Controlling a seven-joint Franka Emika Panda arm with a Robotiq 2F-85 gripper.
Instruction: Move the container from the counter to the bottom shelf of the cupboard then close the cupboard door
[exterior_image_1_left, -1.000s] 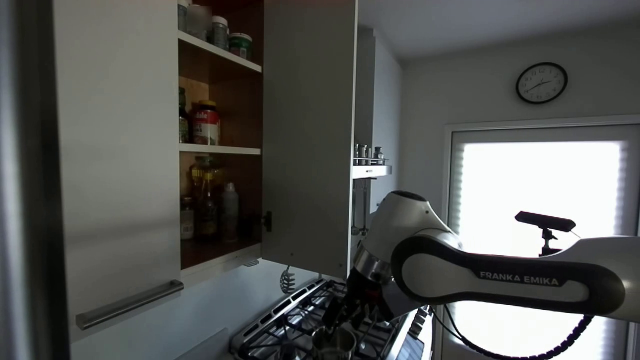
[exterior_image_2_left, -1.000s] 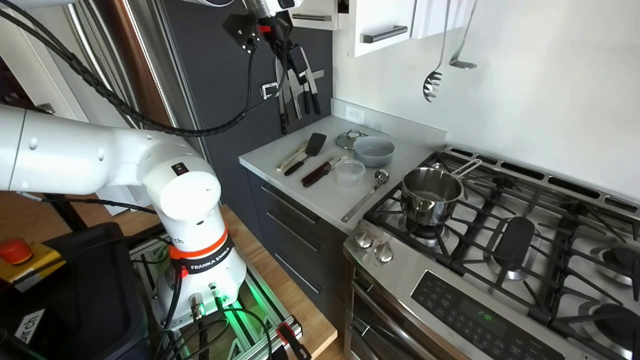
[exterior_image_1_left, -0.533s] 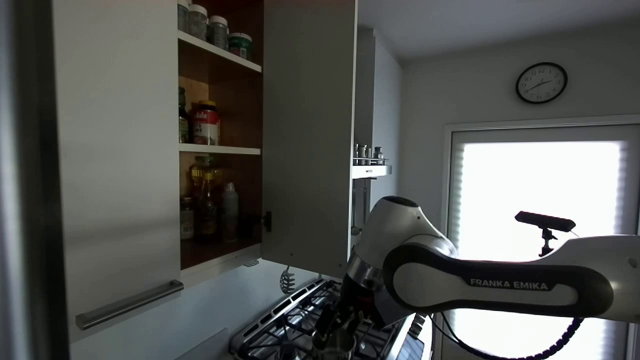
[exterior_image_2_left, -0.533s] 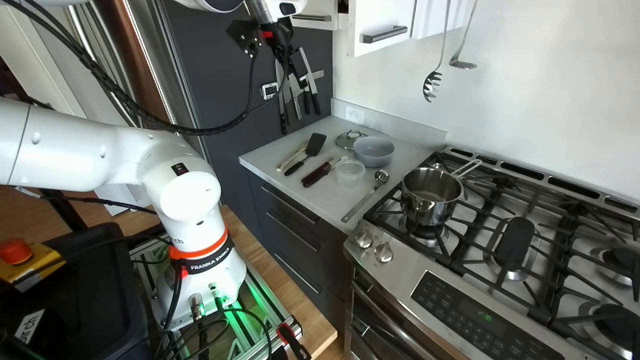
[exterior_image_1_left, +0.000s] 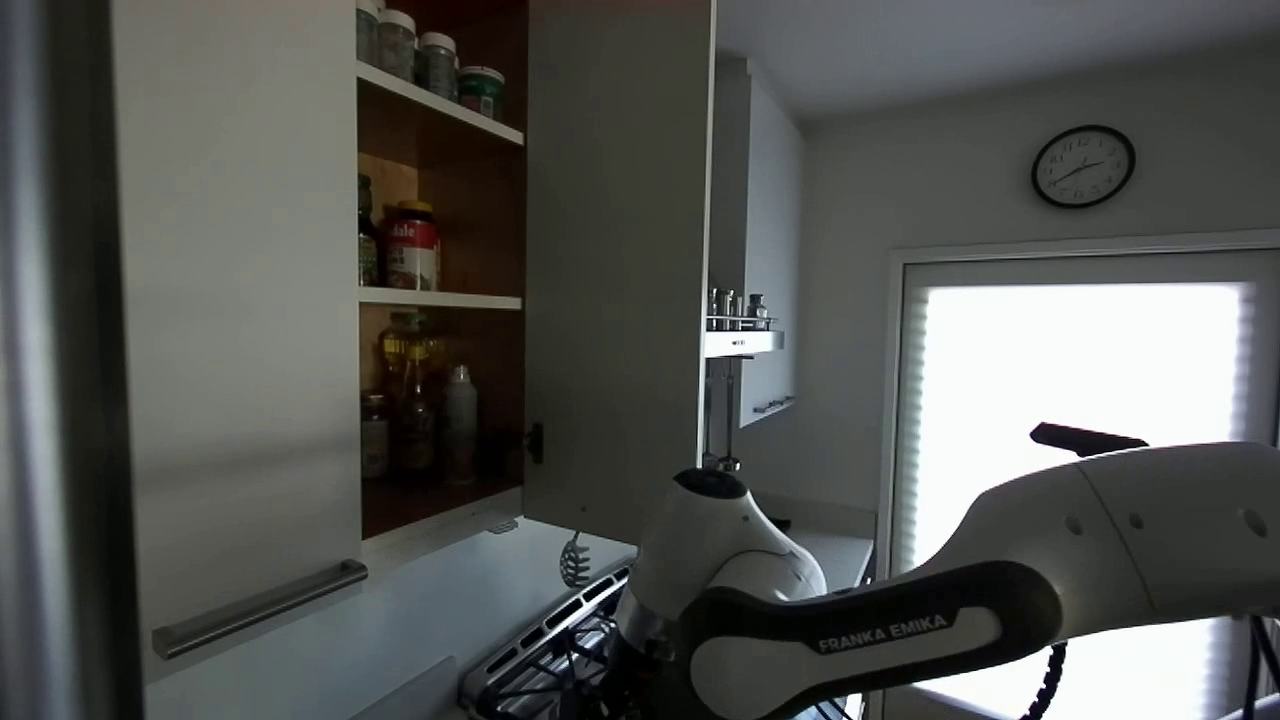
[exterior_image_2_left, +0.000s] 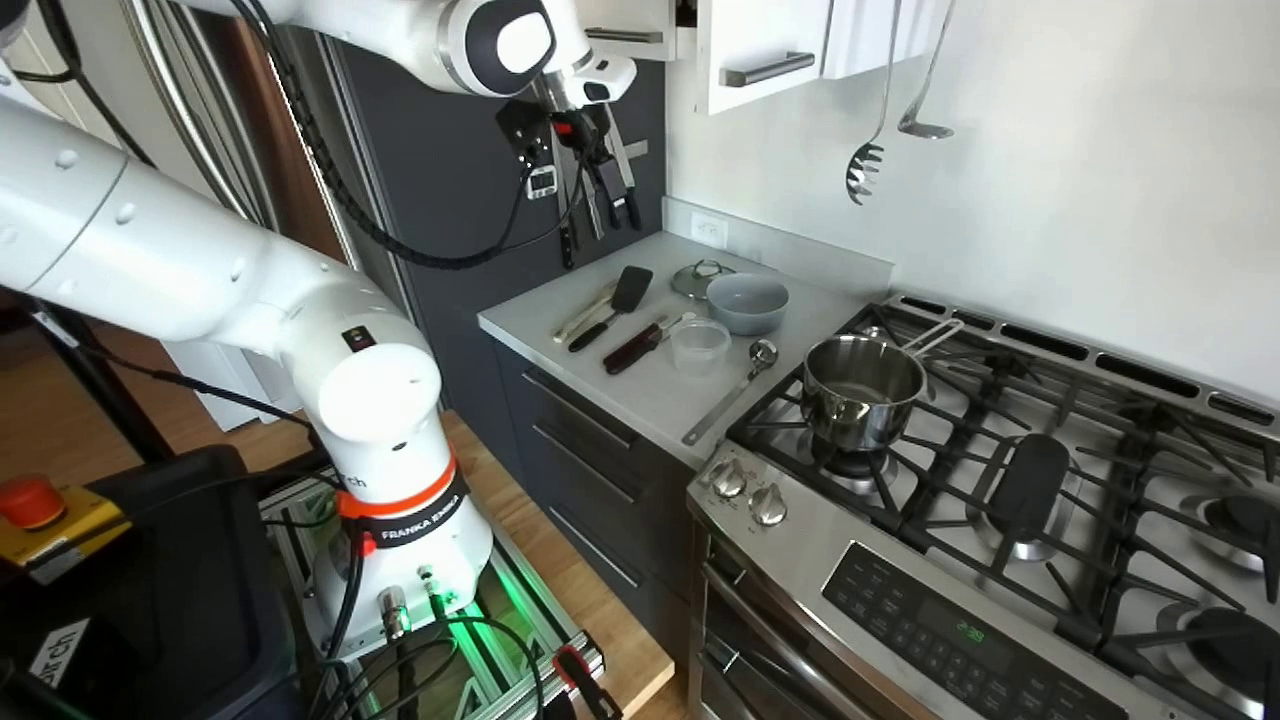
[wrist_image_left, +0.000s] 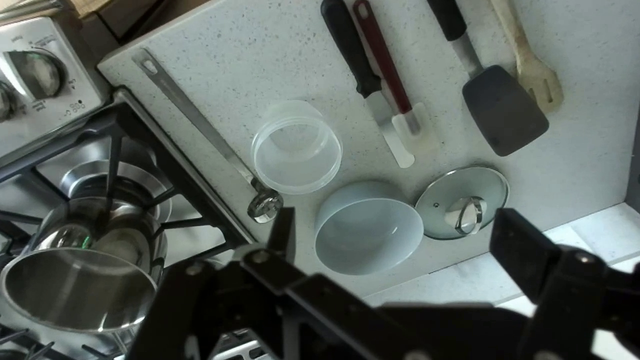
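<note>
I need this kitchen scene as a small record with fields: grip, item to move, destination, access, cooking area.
Grip: black two-finger gripper, open, holding nothing
Item to move: clear round plastic container, upright on pale speckled counter, beside grey round bowl
Destination: dark brown bottom shelf, bearing dark bottles
Access: flat pale grey cupboard door, open
Cooking area: black-grated gas hob, bearing shiny steel pot

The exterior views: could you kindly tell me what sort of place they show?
Most likely a kitchen, perhaps in a home: a gas hob, a metal pot standing on it, and an open cupboard holding jars.
</note>
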